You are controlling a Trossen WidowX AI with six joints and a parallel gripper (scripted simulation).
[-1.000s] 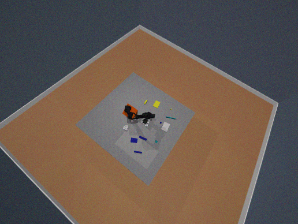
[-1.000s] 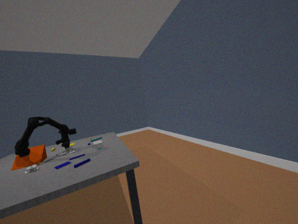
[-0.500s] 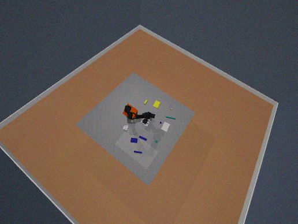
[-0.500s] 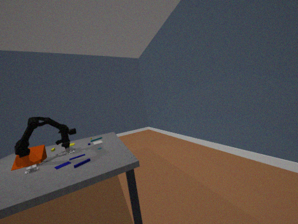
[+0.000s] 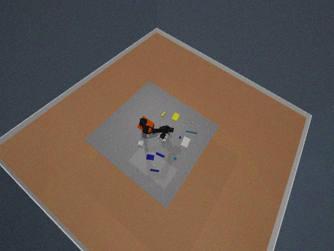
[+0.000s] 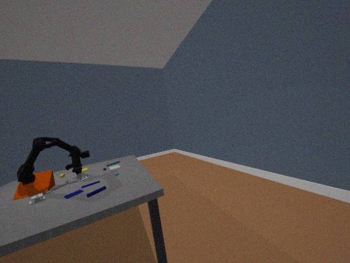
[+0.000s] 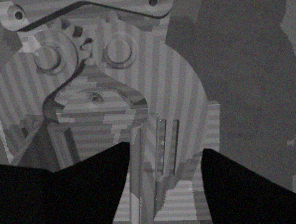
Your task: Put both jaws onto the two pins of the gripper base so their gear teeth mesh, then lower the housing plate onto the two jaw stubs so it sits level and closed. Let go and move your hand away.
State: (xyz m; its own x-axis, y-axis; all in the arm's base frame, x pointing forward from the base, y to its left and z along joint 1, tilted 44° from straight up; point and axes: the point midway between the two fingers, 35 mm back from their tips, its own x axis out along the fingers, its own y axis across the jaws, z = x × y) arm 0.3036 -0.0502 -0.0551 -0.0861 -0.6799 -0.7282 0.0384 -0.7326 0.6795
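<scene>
The pale gripper base lies under my hand. In the wrist view, the left jaw and the right jaw sit side by side on it, each with a round pin end in its hole. Their gear teeth face each other closely; full meshing is hard to tell. My gripper is part open, with the finned part of the right jaw between its fingers and slim gaps beside it. A small white part, perhaps the housing plate, lies near the arm's foot.
An orange block is by the arm's foot. Blue bars and a blue block lie on one side. A white slab, a teal rod and a yellow block lie beyond the base.
</scene>
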